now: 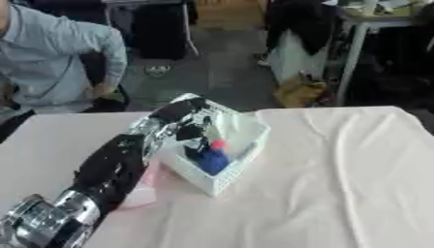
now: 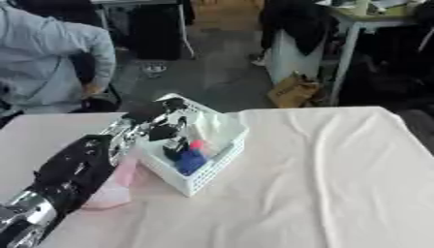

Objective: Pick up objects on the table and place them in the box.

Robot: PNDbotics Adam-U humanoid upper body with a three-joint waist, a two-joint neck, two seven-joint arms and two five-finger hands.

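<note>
A white cloth [image 1: 339,184] covers the table, soft and lightly creased, with shallow folds running across its right half. On it, a little left of centre, sits the box [image 2: 208,172], a small white basket of rigid plastic with perforated, lattice-like walls, set cornerwise so that one corner points toward the camera. Inside it lies a blue object [image 1: 213,161] with a rounded body, and touching its top is a small pink-red rounded piece [image 1: 220,144]; the pictures are too blurred to say what either one is. The robot's left arm [image 1: 110,174] comes in from the lower left corner, a thick glossy black forearm with bright silver rings at the joints, and stretches diagonally up to the box. The left hand [image 2: 166,130] is over the box's far left part, its dark fingers held level above the walls; whether those fingers are curled or straight, and whether they have hold of anything, cannot be told from either view. Beside the box's left wall, partly under the forearm, a pale pink flat thing [image 2: 115,189] lies on the cloth, soft-edged and smooth, touching or nearly touching the box. The right hand appears in neither view.
</note>
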